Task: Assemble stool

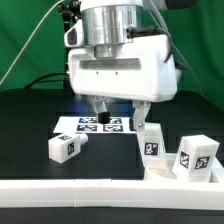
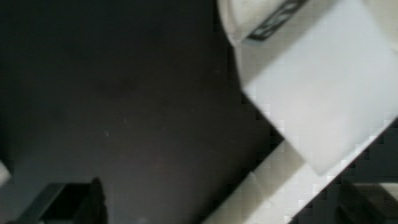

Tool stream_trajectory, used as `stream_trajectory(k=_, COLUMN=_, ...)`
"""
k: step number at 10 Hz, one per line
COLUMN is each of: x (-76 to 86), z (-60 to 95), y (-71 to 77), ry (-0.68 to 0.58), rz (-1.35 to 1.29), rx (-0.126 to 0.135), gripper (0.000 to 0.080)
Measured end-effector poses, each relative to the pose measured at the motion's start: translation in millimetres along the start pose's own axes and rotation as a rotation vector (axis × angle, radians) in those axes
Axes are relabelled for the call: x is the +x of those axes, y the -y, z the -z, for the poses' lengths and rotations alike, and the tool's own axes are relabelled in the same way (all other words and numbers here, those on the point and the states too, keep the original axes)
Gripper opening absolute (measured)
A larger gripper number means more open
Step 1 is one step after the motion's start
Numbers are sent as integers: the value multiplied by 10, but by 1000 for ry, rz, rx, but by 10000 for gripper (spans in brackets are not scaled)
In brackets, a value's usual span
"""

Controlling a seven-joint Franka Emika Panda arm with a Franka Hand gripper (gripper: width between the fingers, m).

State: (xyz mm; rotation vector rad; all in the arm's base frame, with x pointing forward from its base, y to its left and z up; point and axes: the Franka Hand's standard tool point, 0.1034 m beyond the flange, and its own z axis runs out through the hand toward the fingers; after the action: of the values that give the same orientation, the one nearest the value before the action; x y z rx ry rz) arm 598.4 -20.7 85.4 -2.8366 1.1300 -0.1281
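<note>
A white robot gripper (image 1: 120, 112) hangs low over a black tabletop (image 1: 30, 125), its two fingers (image 1: 97, 108) spread wide with nothing between them. Just behind it, the marker board (image 1: 100, 124) lies flat near the tabletop's middle. A long white rail (image 1: 90, 190) runs along the tabletop's front edge. Three white stool legs with black-and-white tags sit near that edge. The first leg (image 1: 65, 148) sits toward the exterior view's left, apart from the rail. The second leg (image 1: 152, 143) stands upright, just below the finger on the exterior view's right and close to the rail. The third leg (image 1: 197, 157) stands near the second, toward the front corner on that side. The wrist view shows a blurred white block (image 2: 311, 100) with a tag edge, close to the camera; which leg it is cannot be told.
</note>
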Motion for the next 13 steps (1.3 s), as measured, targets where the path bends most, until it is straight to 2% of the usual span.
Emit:
stream_trajectory(k=2, x=106, z=-14, y=-108, ry=-5, rz=173, rx=-6, gripper=649)
stream_trajectory(k=5, x=94, z=-22, y=-105, ry=-3, rz=186, rx=-6, gripper=649)
stream_trajectory(k=6, x=161, z=-50, y=-240, ry=-2, rz=213, rx=-3, gripper=649)
stream_trajectory(k=7, x=261, z=-100, y=-478, ry=-1, rz=224, rx=-8, gripper=649)
stream_trajectory(k=8, x=299, z=-132, y=-627, ry=-2, rz=215, rx=-18, gripper=649)
stream_trajectory(k=10, x=345, z=-173, y=-825, ry=-23, rz=230, rx=-31, gripper=649)
stream_trajectory(k=13, x=341, z=-175, y=-816, ry=-23, rz=226, rx=-31, gripper=649)
